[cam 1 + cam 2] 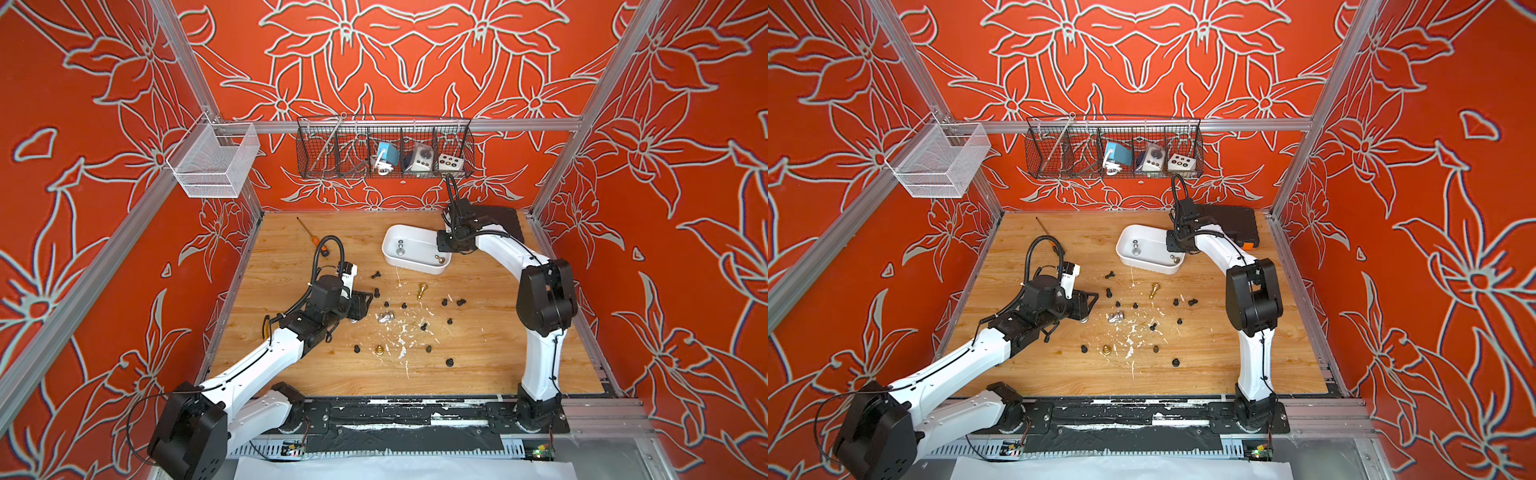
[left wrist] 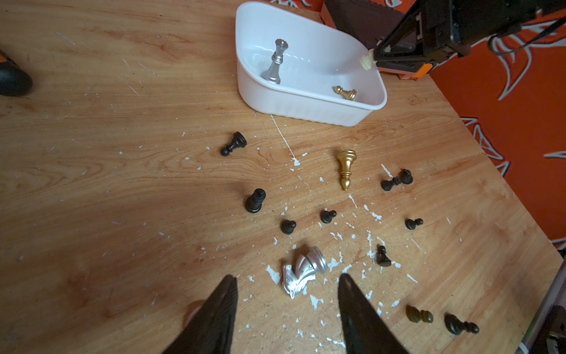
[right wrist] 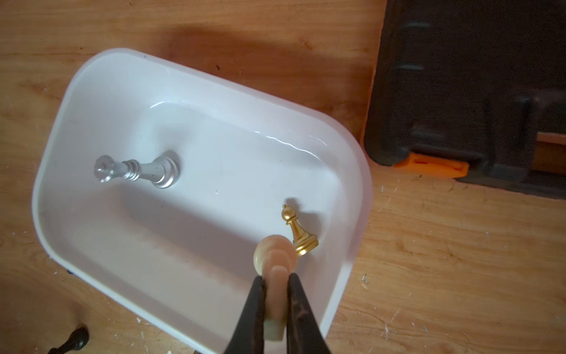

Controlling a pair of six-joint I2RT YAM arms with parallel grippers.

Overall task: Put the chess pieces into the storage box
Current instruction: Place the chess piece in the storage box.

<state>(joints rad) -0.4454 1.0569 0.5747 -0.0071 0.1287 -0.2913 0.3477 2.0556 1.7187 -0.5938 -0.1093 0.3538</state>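
The white storage box (image 1: 415,266) stands at the back of the wooden table. A silver chess piece (image 3: 137,171) and a gold pawn (image 3: 298,230) lie inside it. My right gripper (image 3: 275,285) hangs over the box's near end, shut on a cream chess piece (image 3: 275,257). My left gripper (image 2: 288,282) is open and low over the table, with a toppled silver knight (image 2: 301,269) just beyond its fingertips. Several black pawns, such as one (image 2: 254,200), and a gold piece (image 2: 346,167) lie scattered on the table between my arms.
A black toolcase (image 1: 498,220) with orange latches sits to the right of the box. An orange-handled screwdriver (image 1: 309,232) lies at the back left. White paint flecks (image 1: 401,332) dot the table's middle. A white mesh basket (image 1: 212,162) and a black wire basket (image 1: 384,149) hang on the frame.
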